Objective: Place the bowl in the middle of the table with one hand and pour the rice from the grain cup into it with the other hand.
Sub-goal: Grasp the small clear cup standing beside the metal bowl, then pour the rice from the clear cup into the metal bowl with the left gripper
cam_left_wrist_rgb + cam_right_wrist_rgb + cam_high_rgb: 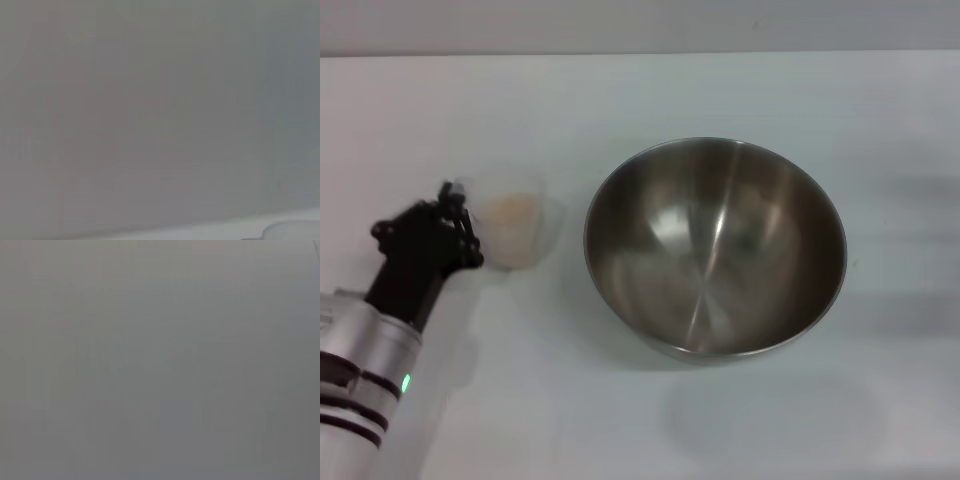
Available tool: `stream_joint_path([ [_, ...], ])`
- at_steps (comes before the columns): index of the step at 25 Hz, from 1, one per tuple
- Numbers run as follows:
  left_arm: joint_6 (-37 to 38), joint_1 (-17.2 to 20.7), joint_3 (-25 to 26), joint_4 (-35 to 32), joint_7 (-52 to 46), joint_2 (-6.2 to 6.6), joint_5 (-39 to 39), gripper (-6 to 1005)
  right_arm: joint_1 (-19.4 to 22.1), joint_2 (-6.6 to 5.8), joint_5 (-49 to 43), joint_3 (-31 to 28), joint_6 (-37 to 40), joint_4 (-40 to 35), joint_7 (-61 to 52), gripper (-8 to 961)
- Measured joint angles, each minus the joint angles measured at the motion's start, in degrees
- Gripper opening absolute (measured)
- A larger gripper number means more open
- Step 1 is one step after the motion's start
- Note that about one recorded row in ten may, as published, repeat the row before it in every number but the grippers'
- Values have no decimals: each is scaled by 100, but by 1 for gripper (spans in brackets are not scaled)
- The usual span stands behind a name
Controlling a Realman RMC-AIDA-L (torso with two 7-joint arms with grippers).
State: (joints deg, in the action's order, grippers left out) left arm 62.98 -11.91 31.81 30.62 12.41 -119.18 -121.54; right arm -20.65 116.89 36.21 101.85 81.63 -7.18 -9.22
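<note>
The large steel bowl (pixel 715 248) stands empty near the middle of the white table (pixel 640 90). To its left stands the small clear grain cup (pixel 513 220) with pale rice (pixel 512 212) in it. My left gripper (pixel 455 222) is at the cup's left side, by its handle, with the black wrist and silver arm trailing to the lower left. Its fingers are closed. My right gripper is out of view. Both wrist views show mostly a blank grey surface.
A faint shadow lies on the table at the right (pixel 920 190).
</note>
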Motion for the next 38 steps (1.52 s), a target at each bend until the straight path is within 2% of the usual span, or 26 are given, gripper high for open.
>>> stream_joint_path([
  [7,1227,-300,47,-399,226,9,-40,26,-200,0,1,0,-33,-3,29,618],
  [13,1769,-468,-92,-427,1520,9,-70,29,-427,6,1,0,-70,50,42,619],
  [20,1832,-876,-644,-508,3287,7,-72,32,-467,0,1,-130,-87,17,47,620],
  [25,1857,-1082,-847,-541,4188,0,-72,34,-466,-9,1,-228,-111,16,49,618],
  [31,1873,-1139,-912,-541,4443,4,-77,36,-473,-33,1,-288,-124,15,52,619],
  [32,1873,-1208,-981,-549,5011,6,-339,36,-480,-39,1,-289,-126,14,52,619],
  [38,1796,-1273,-984,-541,6185,0,-1031,39,-505,-64,0,-310,-195,14,52,620],
])
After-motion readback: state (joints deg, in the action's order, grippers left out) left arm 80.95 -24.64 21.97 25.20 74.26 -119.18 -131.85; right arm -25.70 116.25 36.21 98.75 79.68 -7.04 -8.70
